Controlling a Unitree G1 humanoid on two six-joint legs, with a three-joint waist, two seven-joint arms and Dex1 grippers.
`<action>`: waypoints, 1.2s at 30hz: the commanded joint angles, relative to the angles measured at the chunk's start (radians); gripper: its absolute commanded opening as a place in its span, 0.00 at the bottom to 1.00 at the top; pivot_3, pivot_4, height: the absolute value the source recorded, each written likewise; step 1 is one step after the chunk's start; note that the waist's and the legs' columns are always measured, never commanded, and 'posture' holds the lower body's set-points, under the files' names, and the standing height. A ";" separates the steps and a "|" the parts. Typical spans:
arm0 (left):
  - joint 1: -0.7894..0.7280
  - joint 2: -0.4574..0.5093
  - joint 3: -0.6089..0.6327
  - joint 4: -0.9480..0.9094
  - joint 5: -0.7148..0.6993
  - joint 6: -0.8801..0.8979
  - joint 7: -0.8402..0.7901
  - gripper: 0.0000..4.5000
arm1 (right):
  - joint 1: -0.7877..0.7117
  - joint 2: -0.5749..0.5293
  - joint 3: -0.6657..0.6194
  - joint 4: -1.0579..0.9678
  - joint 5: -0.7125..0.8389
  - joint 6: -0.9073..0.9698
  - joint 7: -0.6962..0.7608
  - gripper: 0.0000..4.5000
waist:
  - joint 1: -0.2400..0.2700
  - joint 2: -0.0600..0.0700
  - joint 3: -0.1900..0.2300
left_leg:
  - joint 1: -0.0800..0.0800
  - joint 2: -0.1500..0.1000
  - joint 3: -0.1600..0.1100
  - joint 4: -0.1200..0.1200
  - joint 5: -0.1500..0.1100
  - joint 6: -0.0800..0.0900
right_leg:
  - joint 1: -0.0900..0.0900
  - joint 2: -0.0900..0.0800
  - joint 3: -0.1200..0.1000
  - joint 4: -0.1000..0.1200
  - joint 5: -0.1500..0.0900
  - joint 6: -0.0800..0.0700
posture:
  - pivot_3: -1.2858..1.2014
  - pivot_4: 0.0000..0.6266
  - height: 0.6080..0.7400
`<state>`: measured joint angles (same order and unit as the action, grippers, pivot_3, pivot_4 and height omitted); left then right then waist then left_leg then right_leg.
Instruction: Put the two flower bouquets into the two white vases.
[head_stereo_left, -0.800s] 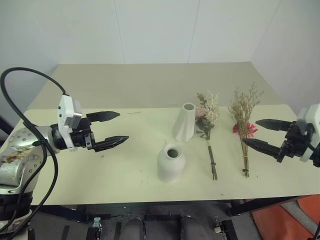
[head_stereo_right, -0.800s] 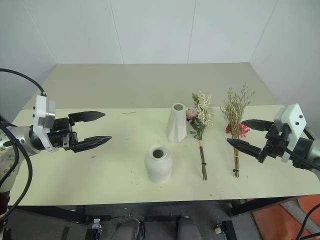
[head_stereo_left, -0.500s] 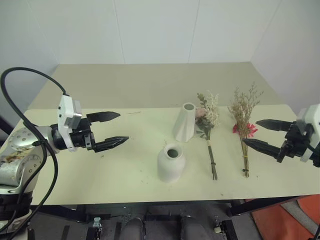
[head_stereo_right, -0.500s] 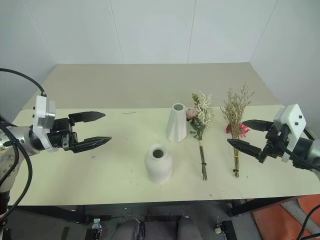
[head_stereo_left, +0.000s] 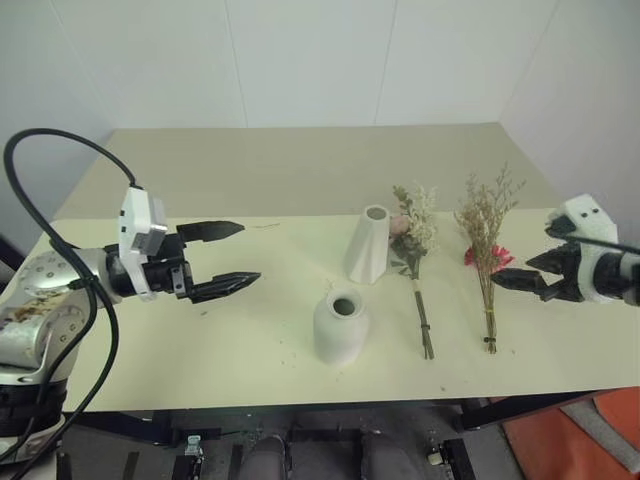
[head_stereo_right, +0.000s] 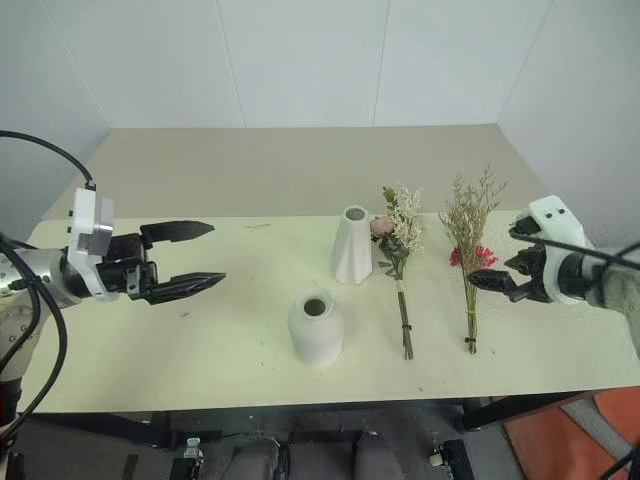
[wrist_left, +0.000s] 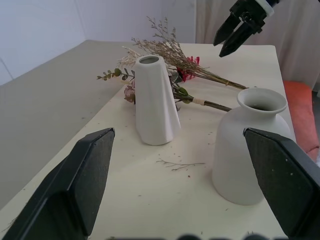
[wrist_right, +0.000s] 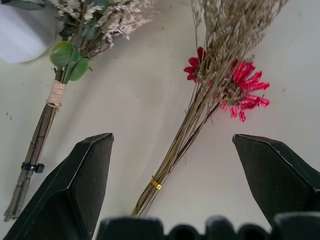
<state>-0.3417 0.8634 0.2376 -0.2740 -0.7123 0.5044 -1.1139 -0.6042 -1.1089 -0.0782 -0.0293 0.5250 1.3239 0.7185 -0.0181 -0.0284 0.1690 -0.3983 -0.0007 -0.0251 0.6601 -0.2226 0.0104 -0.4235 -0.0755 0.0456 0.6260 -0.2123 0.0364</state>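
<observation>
Jaws spread, the right gripper (head_stereo_right: 497, 262) hangs above the dried bunch (head_stereo_right: 468, 258), just right of the rose bouquet (head_stereo_right: 398, 262). Left of the tall vase (head_stereo_right: 352, 244) and round vase (head_stereo_right: 315, 327), the left gripper (head_stereo_right: 200, 256) gapes empty.

We identify this as a bare test room or lab set up for robot trials. Plain white panel walls (head_stereo_left: 300, 60) enclose a single pale yellow-green table (head_stereo_left: 250, 180) standing in a corner. The tabletop carries only staged props: two white vases (head_stereo_left: 370, 245) and two flower bouquets (head_stereo_left: 485, 250). Black cabling (head_stereo_left: 40, 160) loops from the arm.
</observation>
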 joint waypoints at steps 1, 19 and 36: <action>-0.019 0.005 0.007 -0.020 -0.016 -0.004 -0.013 1.00 | -0.096 -0.032 0.107 0.085 -0.023 0.079 0.038 1.00 | 0.000 0.000 0.000 | -0.001 0.000 0.000 0.000 0.000 0.000 | 0.000 0.000 0.000 0.000 0.000 0.000 | 0.52 0.24 1.00; -0.011 -0.006 -0.002 -0.026 -0.003 -0.021 -0.014 1.00 | -0.291 0.060 0.462 0.454 -0.198 -0.044 0.273 0.57 | -0.011 0.000 0.000 | -0.001 0.000 0.000 0.000 0.000 0.000 | -0.001 0.000 -0.001 0.000 0.000 0.000 | 0.52 0.24 1.00; -0.015 -0.002 -0.008 -0.017 0.008 -0.025 -0.018 1.00 | -0.272 0.117 0.417 0.552 -0.307 -0.168 0.298 0.25 | -0.011 0.000 0.000 | -0.001 -0.001 0.000 0.001 0.000 0.000 | 0.000 0.000 -0.001 0.000 0.001 0.000 | 0.52 0.24 1.00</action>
<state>-0.3474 0.8561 0.2163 -0.2740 -0.7075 0.5005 -1.1285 -0.8746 -0.9731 0.3699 0.5252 0.2347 1.1685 1.0153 -0.0287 -0.0285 0.1692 -0.3992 -0.0013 -0.0254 0.6606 -0.2228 0.0106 -0.4242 -0.0759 0.0449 0.6265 -0.2116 0.0364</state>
